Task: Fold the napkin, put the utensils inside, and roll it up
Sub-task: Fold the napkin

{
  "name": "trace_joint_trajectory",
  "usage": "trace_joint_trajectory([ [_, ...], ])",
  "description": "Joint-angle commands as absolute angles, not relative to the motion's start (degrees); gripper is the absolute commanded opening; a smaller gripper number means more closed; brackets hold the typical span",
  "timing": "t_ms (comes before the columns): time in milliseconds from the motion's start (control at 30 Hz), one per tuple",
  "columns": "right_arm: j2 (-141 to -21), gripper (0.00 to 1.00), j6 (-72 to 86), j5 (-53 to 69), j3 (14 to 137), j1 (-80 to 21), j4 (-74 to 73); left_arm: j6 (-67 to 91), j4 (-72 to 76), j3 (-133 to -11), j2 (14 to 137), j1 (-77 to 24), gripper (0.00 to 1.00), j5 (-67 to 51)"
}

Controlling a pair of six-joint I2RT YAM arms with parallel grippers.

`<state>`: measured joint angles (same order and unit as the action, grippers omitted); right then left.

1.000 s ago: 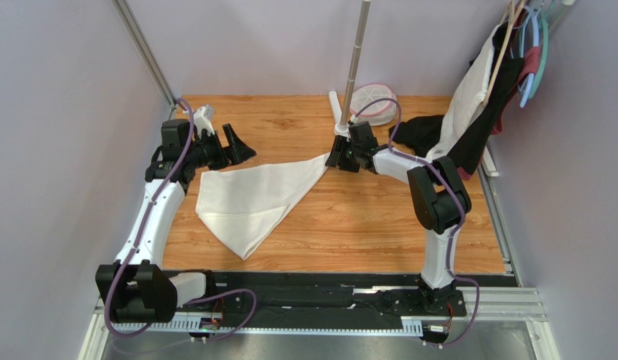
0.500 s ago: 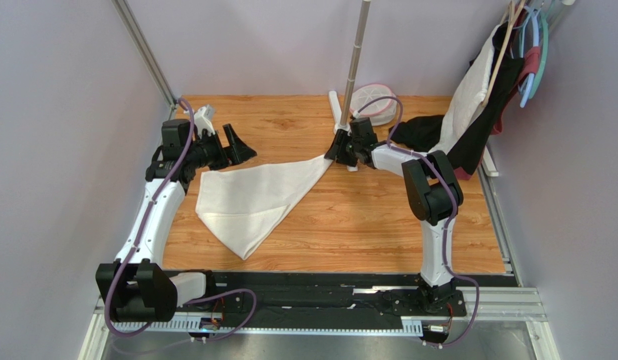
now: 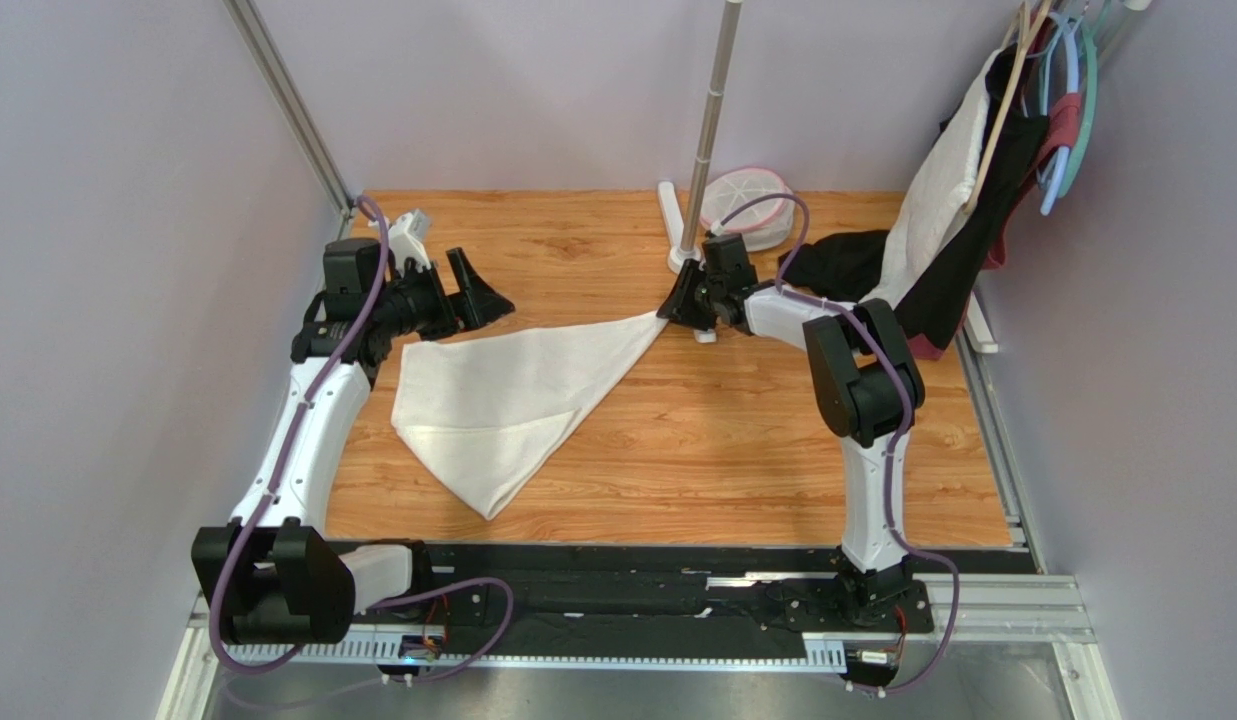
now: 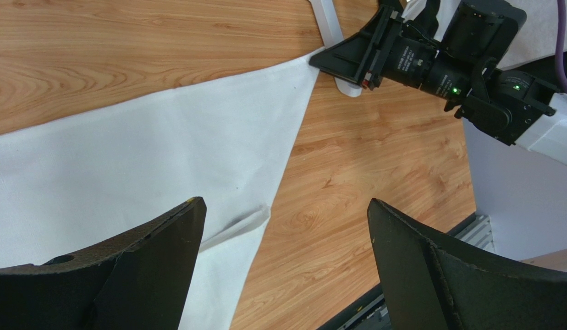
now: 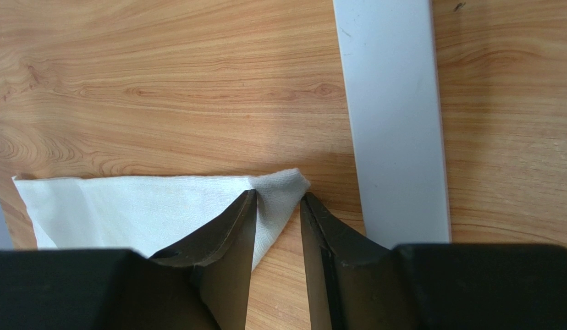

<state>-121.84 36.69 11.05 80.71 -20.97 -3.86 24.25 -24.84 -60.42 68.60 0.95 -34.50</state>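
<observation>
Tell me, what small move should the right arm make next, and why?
Probably close the right fingers fully on the napkin corner: they straddle that tip with a gap between them, so the cloth looks not yet pinched and could not be lifted for folding.

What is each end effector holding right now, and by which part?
Left end effector: nothing, jaws wide open. Right end effector: it straddles the corner tip of the napkin; whether it clamps the cloth cannot be told.
</observation>
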Motion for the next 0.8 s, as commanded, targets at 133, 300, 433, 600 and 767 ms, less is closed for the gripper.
trace_joint_trajectory([
  [133,-123.05,0.28,36.83,9.93,81.65,-20.21,-4.04,24.61,-22.94,-61.35,67.94,1.58,0.97,-35.95],
  [300,-123.92,0.12,36.83,10.46,82.35,-20.04,-4.22,24.7,-22.85,-61.26,67.85,1.58,0.96,-36.04],
  [433,-124.54,0.0,36.83,10.46,82.88,-19.95,-3.96,24.7,-22.94,-61.17,67.94,1.58,0.96,-36.12],
  [600,-124.63,0.0,38.14,10.11,83.93,-18.81,-3.17,24.79,-22.85,-61.17,68.03,1.58,0.96,-36.21],
  [767,-123.93,0.0,38.41,9.23,85.78,-17.23,-2.99,24.79,-22.76,-61.17,68.11,1.49,0.96,-36.21],
])
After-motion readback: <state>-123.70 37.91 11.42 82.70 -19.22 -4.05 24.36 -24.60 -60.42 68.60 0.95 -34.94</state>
